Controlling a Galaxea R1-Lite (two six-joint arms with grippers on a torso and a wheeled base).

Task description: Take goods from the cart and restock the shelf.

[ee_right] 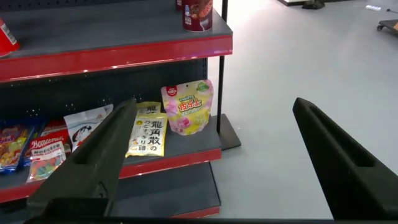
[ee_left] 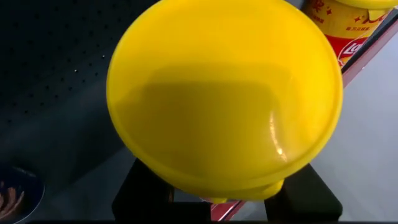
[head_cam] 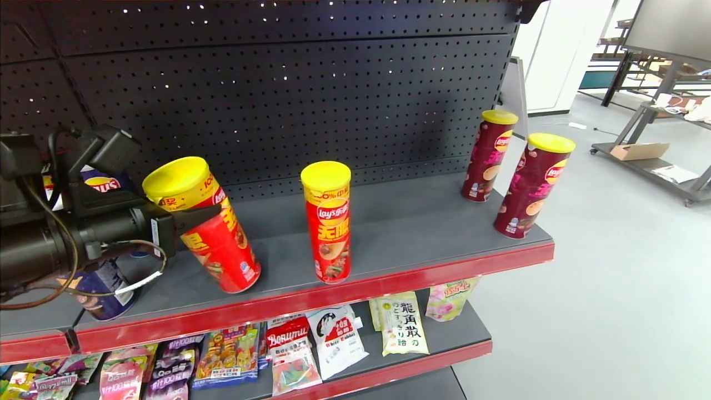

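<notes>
Right gripper sat low, in front of the lower shelf, fingers spread wide with nothing between them. Snack bags stood in a row on that lower shelf. One level up was the main shelf, grey deck with a red front lip. Left gripper was at its left end, fingers clamped on the held can just below the yellow lid. The held can was red and tilted, lid leaning left, base down at the deck close to the front lip; couldn't tell if the base touched. A blue can stood further left under the arm, partly hidden. Right of the held can, and apart from it, a second red can stood upright near the lip. Well to the right stood two maroon cans with yellow lids: one at the near right corner, the other just beside it, farther back. Black pegboard closed off the back.
</notes>
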